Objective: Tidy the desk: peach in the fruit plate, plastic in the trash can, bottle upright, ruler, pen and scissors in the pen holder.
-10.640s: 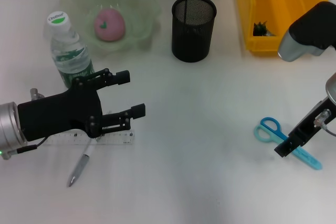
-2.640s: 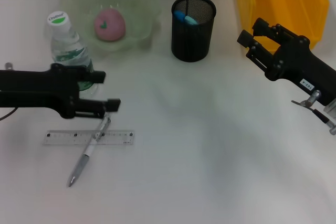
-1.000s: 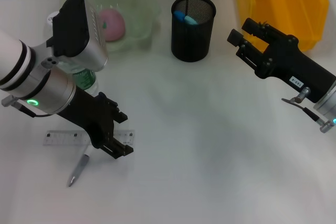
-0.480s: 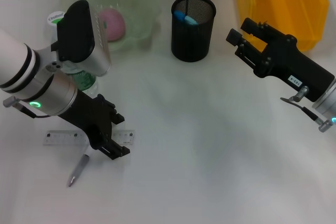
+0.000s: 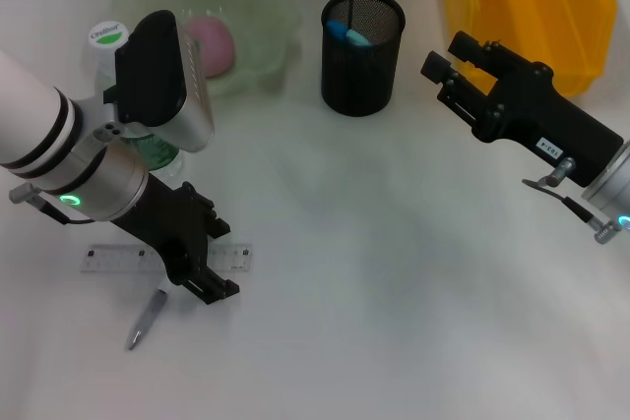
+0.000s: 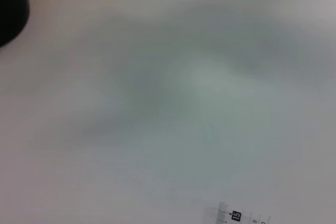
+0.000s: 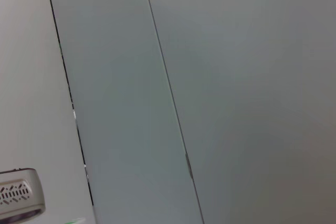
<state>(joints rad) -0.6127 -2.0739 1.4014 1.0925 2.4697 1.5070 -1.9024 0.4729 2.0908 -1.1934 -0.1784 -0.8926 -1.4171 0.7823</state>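
1. Two items remain outside the pen holder (image 5: pixel 363 39): the ruler (image 5: pixel 118 260) and the pen (image 5: pixel 146 319), both lying flat on the desk (image 5: pixel 394 272) at front left, the pen crossing under the ruler.
2. Left gripper (image 5: pixel 202 261): now tipped steeply down over the ruler's right half, where seconds ago it reached level above the pair. Its fingers look spread, with nothing between them. Judged: a pick of ruler or pen is beginning.
3. Water bottle (image 5: pixel 123 76): upright behind the left arm, partly hidden by it.
4. Peach (image 5: pixel 210 44): in the green fruit plate (image 5: pixel 246 7), back left.
5. Pen holder: back centre, blue scissor handles (image 5: pixel 346 34) showing inside; the scissors lay on the desk ten seconds ago, so that step reads as done.
6. Right gripper (image 5: pixel 448 58): raised beside the yellow trash can (image 5: pixel 522 7), fingers apart and empty, barely shifted over the last second.
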